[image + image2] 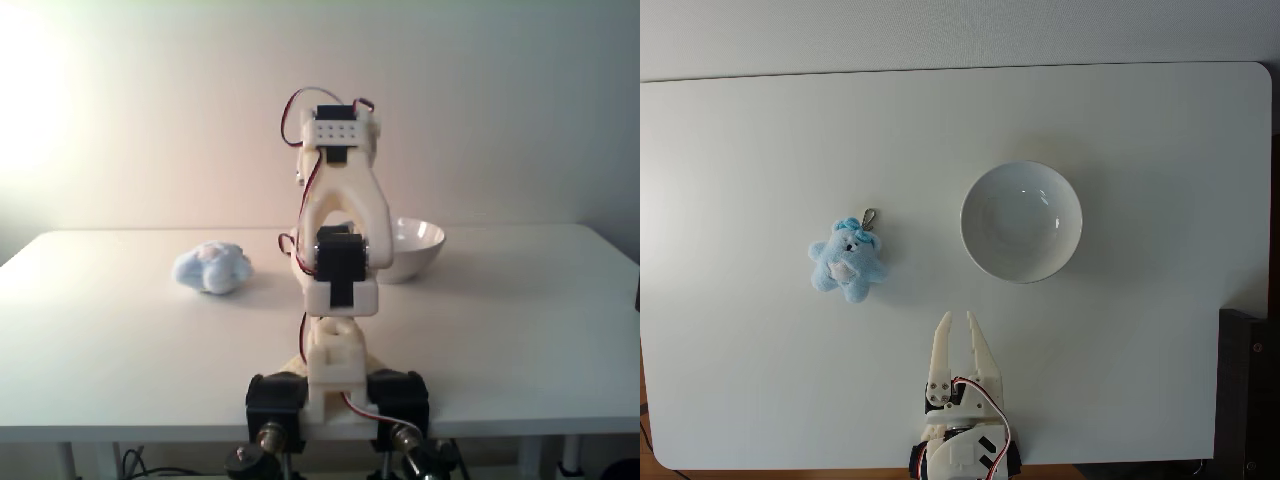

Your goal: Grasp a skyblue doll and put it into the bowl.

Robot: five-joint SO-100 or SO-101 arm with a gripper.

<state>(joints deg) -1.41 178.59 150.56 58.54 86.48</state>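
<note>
Overhead fixed view, items as I log them from my console:

1. Table (1160, 130): white, matte, holds everything listed here.

2. Doll (847, 260): pale blue plush bear lying flat on the table, with a small bow and a metal clasp (869, 217) at its head. It sits at about 9 o'clock from the bowl, well apart from it, and at about 10 o'clock from the gripper tips. Nothing touches it. In the front fixed view the doll (212, 267) reads as a fluffy lump to the left of the arm.

3. Bowl (985, 190): glossy white, upright, empty inside. It lies at about 1 o'clock from the gripper. In the front fixed view the bowl (425, 250) is partly hidden behind the arm, to its right.

4. Gripper (959, 318): at the near table edge, pointing toward 12 o'clock, roughly between doll and bowl but short of both. I read the two fingers as a narrow V, parted only slightly at the tips, with nothing between them.

5. Arm (340, 260): folded over its base in the front fixed view, clamped to the table edge.

Progress, my judgement: nothing of the task is done. The doll is ungrasped and the bowl unfilled. Left to do: swing toward 10 o'clock, widen the fingers, descend on the doll, close, lift, carry across to the bowl, release.
</note>
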